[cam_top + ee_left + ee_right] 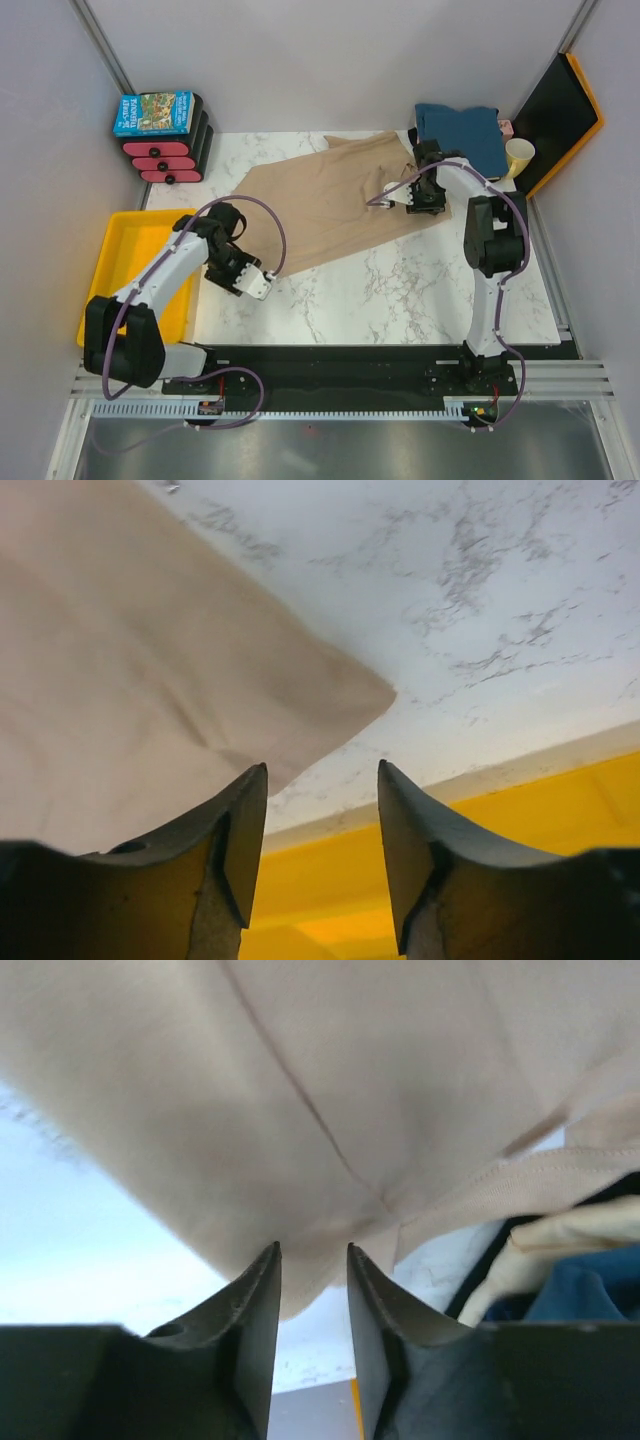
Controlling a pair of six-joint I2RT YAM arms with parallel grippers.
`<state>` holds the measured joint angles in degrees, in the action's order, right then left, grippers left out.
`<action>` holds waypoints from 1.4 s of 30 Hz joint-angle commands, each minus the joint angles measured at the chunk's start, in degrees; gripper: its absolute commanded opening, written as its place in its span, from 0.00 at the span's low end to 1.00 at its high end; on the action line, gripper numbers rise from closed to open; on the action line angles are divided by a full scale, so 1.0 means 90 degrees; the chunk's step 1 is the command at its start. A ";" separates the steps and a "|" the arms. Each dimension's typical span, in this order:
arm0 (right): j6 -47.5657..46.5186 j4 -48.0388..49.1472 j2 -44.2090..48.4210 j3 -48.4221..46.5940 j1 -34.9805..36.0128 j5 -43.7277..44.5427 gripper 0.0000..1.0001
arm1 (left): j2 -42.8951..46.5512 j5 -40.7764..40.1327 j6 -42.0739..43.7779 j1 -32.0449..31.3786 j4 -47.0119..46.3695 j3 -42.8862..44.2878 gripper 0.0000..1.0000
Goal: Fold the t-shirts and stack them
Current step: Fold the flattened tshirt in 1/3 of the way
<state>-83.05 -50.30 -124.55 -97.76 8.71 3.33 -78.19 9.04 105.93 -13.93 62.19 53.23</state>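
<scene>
The large tan-beige t-shirt lies spread on the marble table. My left gripper is open and empty, just off the shirt's near-left corner, over the table's edge. My right gripper is at the shirt's right edge. Its jaws stand a narrow gap apart, with the shirt's edge dipping between the fingertips. A folded teal-blue t-shirt lies at the back right and also shows in the right wrist view. Cream and dark shirts are in view beside it.
A yellow tray sits at the left edge, under my left arm, and shows below my left jaws. A blue picture box tops a red-black stack at the back left. A pale yellow cup and a black-orange board stand at the back right.
</scene>
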 commanded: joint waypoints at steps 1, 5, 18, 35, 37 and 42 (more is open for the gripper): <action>0.0270 -0.0611 0.0694 -0.0504 0.0009 -0.0525 0.45 | 0.0319 0.0392 -0.0118 0.0035 -0.0102 0.0559 0.57; 0.1091 -0.0670 0.0412 -0.1702 0.0106 -0.1257 0.53 | -0.0673 0.0539 -0.1220 0.0005 -0.0865 0.1377 0.56; 0.1639 -0.0475 -0.0449 -0.1708 0.0331 -0.1513 0.00 | -0.2435 0.0597 -0.2209 -0.0356 -0.1979 0.1967 0.02; 0.1932 0.0130 -0.0235 0.0381 0.0263 -0.1279 0.00 | -0.1978 0.0442 -0.2688 -0.0756 -0.2135 0.1303 0.02; 0.1981 0.0189 0.0000 0.0917 0.0292 -0.1327 0.00 | -0.1772 0.0393 -0.2571 -0.0747 -0.2125 0.1089 0.02; 0.2079 0.0316 0.1035 0.2081 0.0370 -0.1327 0.00 | -0.1060 0.0285 -0.2259 -0.0756 -0.2077 0.0649 0.02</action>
<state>-67.18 -41.76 -119.26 -87.59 11.53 -7.73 -93.95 12.08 83.83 -20.49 43.38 61.19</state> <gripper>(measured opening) 0.005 0.025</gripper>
